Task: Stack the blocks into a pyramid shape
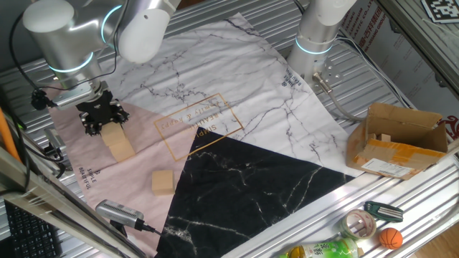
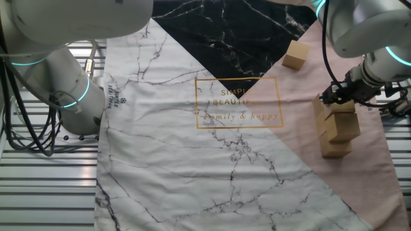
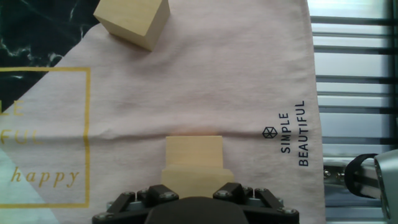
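gripper (image 3: 194,198) atop stacked blocks (image 3: 194,160), loose block (image 3: 132,22) apart

Matt pale wooden blocks (image 1: 119,143), marble-print mat (image 1: 237,136) seemingly soft cloth, ribbed metal table (image 1: 401,204), glossy white arm (image 1: 93,29)

Tool (image 1: 102,120) above stacked blocks (image 1: 118,142), lone block (image 1: 163,182) nearby (pink cloth (image 1: 143,161)), cardboard box (image 1: 398,140) right

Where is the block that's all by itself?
The lone block sits on the pink part of the cloth, near the black marble corner, apart from the stack under the gripper. In the hand view it's top left.
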